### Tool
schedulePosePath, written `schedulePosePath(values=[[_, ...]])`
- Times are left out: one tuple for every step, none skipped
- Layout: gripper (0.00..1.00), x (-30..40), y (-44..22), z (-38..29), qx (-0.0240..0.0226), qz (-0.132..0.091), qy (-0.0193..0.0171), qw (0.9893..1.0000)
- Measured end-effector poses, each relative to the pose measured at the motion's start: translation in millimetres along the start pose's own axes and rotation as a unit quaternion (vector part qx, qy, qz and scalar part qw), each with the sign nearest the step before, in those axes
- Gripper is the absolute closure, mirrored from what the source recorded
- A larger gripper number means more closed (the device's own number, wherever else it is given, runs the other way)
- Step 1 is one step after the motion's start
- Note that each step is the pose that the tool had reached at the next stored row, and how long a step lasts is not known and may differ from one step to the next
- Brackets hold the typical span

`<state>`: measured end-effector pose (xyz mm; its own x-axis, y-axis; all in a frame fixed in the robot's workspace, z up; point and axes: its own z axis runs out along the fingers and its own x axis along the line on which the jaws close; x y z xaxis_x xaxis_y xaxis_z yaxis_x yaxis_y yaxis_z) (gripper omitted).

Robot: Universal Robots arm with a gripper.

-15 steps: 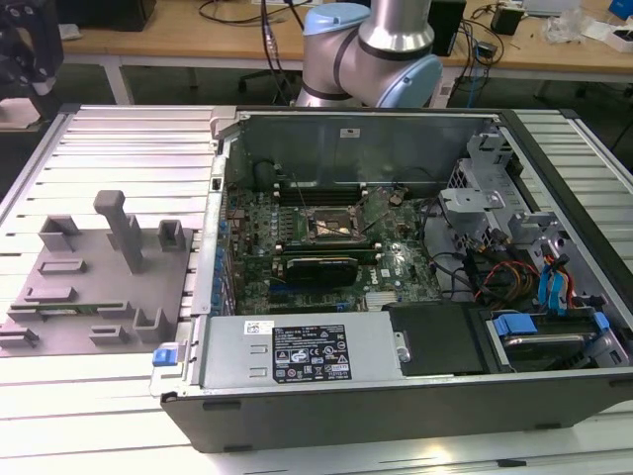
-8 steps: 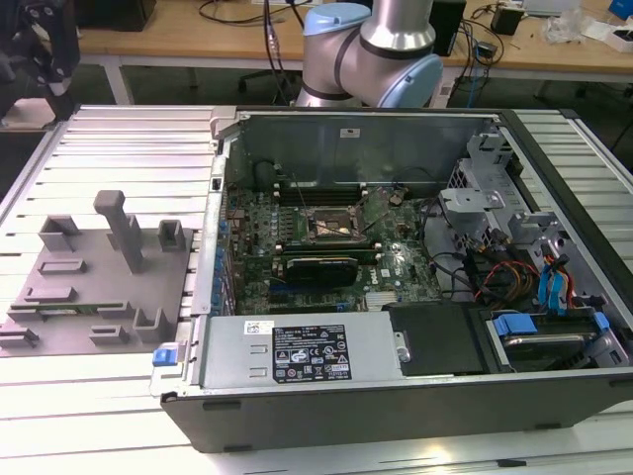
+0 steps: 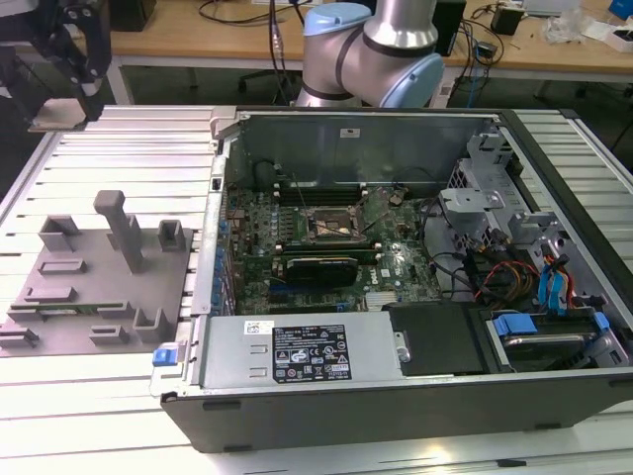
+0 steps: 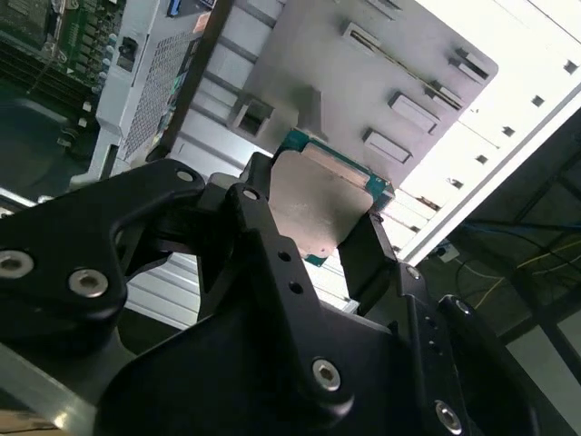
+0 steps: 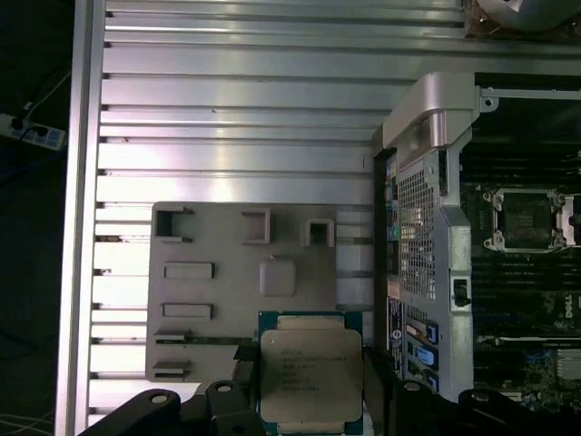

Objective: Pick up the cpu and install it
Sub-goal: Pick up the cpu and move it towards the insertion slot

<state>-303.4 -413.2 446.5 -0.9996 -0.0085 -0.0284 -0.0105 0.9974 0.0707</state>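
Gripping cpu [image 5: 311, 381] by two opposite edges, with fingers [image 4: 368, 263] of gripper [image 4: 318, 218] closed only to cpu width and pale metal top bare in both wrist views. Hanging above tray [image 5: 209, 245], clear of it and not touching, with slatted worktop [image 5: 227, 118] under tray. Judging by that: pick-up done, carry in hand, install not yet begun. Aiming, presumably, for socket [image 5: 526, 218], open inside case [image 3: 396, 416], well apart from tray and beyond case wall just beside tray. Calling, as next move, for level travel from above tray over that wall, with height enough to clear it; then for squaring cpu edges to socket frame before any lowering. Needing straight, slow descent, no tilt and no sideways drag, since socket contacts likely delicate. Risking, on so thin an edge grip, slip or skewed landing; worth keeping grip steady till cpu seated flat.
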Motion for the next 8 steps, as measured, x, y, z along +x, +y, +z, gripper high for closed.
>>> schedulePosePath(values=[[0.46,-3.4,0.0,0.1,0.0000,0.000,0.0000,1.0000],[0.46,-5.7,-0.1,0.1,0.0000,0.000,0.0000,1.0000],[0.46,-8.0,-0.1,0.2,0.0000,0.000,0.0000,1.0000],[0.46,-10.0,-0.1,0.3,0.0000,0.000,0.0000,1.0000],[0.46,-13.2,-0.1,0.4,0.0000,0.000,0.0000,1.0000],[0.46,-15.5,-0.1,0.5,0.0000,0.000,0.0000,1.0000],[0.46,-17.8,-0.2,0.5,0.0000,0.000,0.0000,1.0000],[0.46,-20.7,-0.2,0.6,0.0000,0.000,0.0000,1.0000]])
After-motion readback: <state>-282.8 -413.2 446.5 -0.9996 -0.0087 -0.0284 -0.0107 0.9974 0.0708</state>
